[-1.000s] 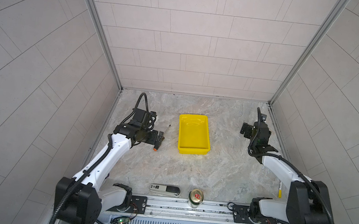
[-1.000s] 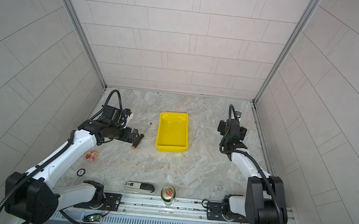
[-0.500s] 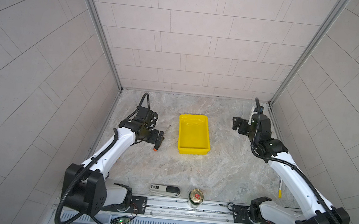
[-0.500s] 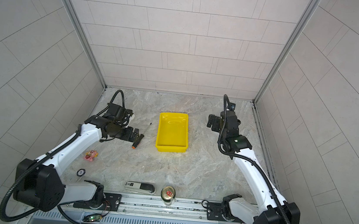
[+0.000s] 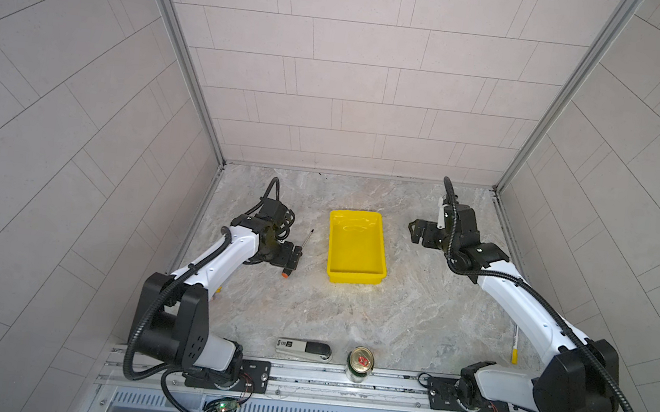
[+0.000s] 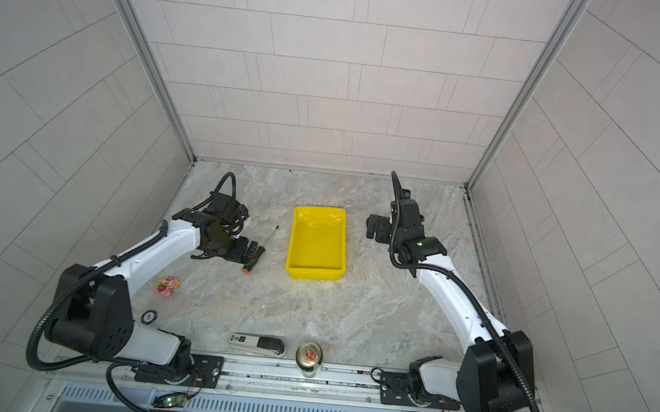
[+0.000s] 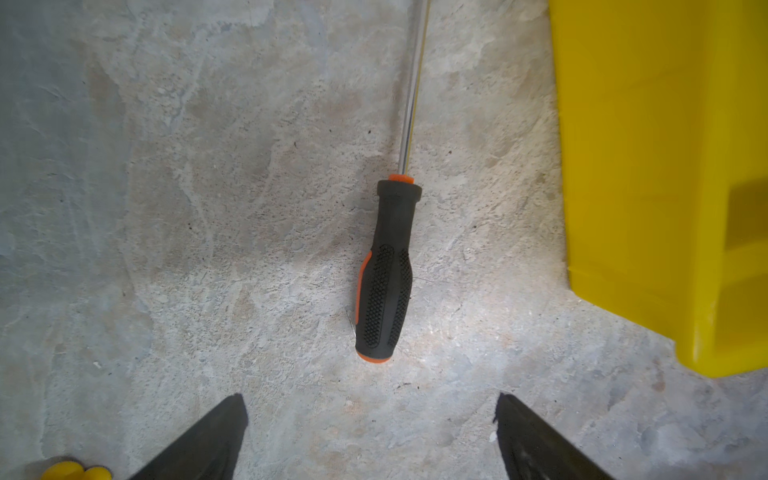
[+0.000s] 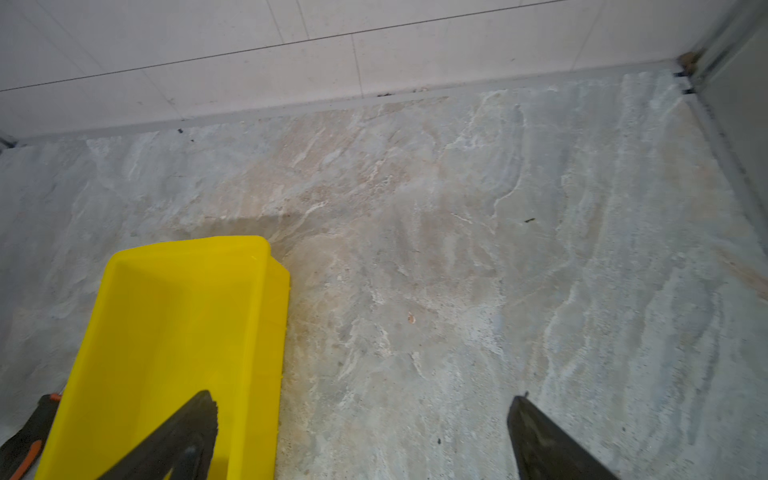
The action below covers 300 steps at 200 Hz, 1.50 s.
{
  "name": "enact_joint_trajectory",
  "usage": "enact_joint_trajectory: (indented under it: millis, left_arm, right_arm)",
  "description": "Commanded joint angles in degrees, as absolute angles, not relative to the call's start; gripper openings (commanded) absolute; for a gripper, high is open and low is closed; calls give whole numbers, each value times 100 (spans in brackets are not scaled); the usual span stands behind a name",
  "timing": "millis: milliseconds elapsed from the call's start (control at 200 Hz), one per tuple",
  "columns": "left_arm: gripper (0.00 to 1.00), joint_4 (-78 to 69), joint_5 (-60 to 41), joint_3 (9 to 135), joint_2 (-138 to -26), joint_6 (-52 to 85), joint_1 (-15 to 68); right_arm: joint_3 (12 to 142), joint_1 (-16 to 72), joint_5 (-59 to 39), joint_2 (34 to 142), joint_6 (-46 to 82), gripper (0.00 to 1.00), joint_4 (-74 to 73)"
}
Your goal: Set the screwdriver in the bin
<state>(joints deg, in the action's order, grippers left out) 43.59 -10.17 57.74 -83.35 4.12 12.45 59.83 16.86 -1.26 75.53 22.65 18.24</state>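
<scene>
Just beyond left end effector (image 7: 370,398): screwdriver (image 7: 384,291)

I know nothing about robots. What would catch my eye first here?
The bright yellow bin stands out, empty, in the middle of the stone-patterned table. Just left of it lies a black-and-orange screwdriver, with the left gripper open over its handle. The right gripper, also open, hovers on the bin's other side.
</scene>
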Motion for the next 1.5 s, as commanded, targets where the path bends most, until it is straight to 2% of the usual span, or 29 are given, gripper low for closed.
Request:
enact_joint_trajectory:
  millis: [0,305,420,626,866,1051,1231,1401,1496]
  left_arm:
    - [100,4540,-839,5899,-8464,420,1307]
    - [100,4501,-550,5963,-8626,654,1458]
    - [100,4896,-340,6283,-8923,1060,1505]
    - [100,4590,151,6302,-8873,1274,1852]
    - [100,4298,-96,6328,-9184,1458,1894]
    - [99,3982,329,6335,-9383,1570,1939]
    - [94,3680,336,6340,-9606,1595,2012]
    - [82,3424,233,6247,-9694,1563,2047]
    - [79,3282,280,6171,-9729,1553,2041]
  right_arm:
    - [6133,1813,-771,7623,2340,100,1841]
    - [6346,2034,-1779,7637,2149,100,1940]
    - [6537,2082,-2178,7619,1908,99,2122]
    - [6714,2241,-2453,7537,1445,100,2605]
    - [6284,2241,-3178,7140,1163,100,2899]
    - [5995,2229,-3634,6706,965,100,3061]
    - [5963,2232,-4322,6416,549,99,3628]
    - [5791,2193,-3938,6036,667,99,3805]
    - [5694,2137,-3789,5827,688,100,3864]
